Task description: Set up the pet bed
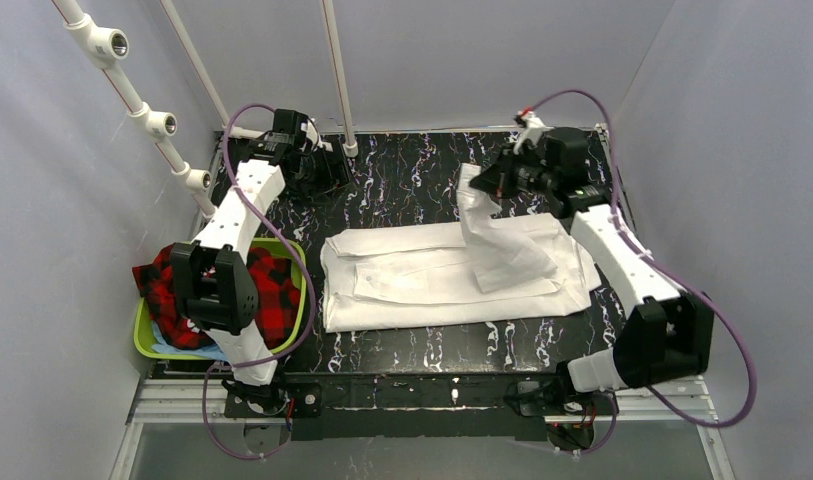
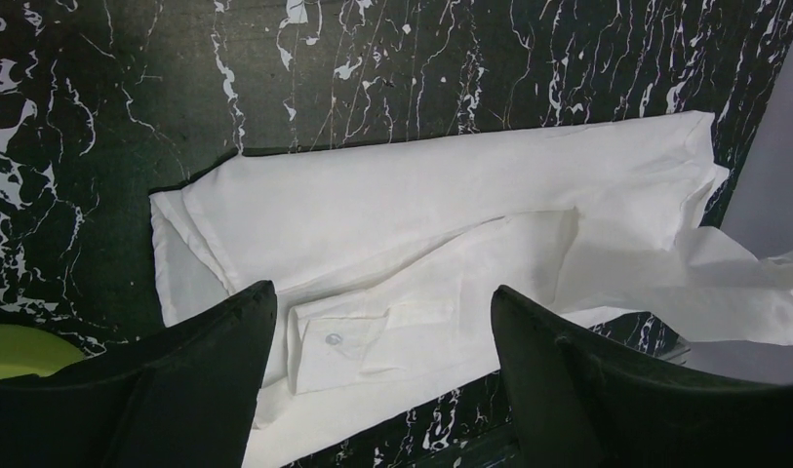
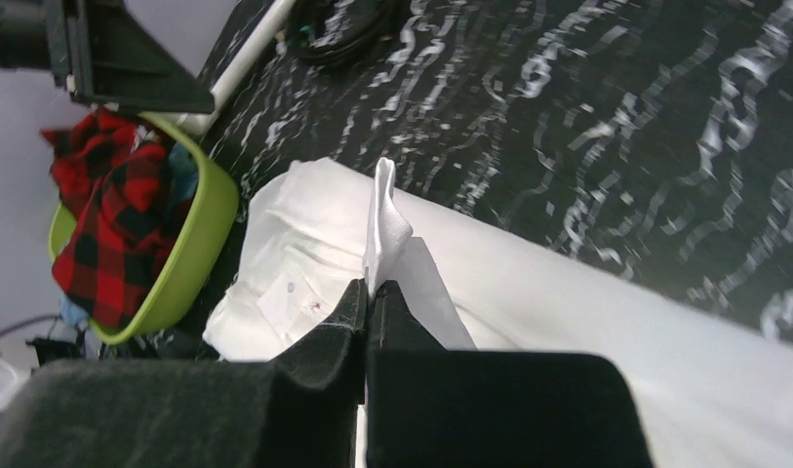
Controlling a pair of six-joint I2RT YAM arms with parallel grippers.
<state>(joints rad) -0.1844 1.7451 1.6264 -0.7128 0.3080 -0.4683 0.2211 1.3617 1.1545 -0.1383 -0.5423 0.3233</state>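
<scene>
Item: white shirt (image 1: 422, 275), folded flat mid-table, one strip raised at 1 o'clock. My right gripper (image 3: 370, 292) was pressed together on that strip's fold. My left gripper (image 2: 382, 302) stood spread, holding nothing, at 11 o'clock. Step, as I judged: folding the shirt. Next move called for laying the strip down smooth. Room: bare table (image 1: 412, 160) at 12; green basket (image 1: 140, 335) with plaid cloth (image 1: 272, 290) crowded 8 o'clock; wall close at 3.
</scene>
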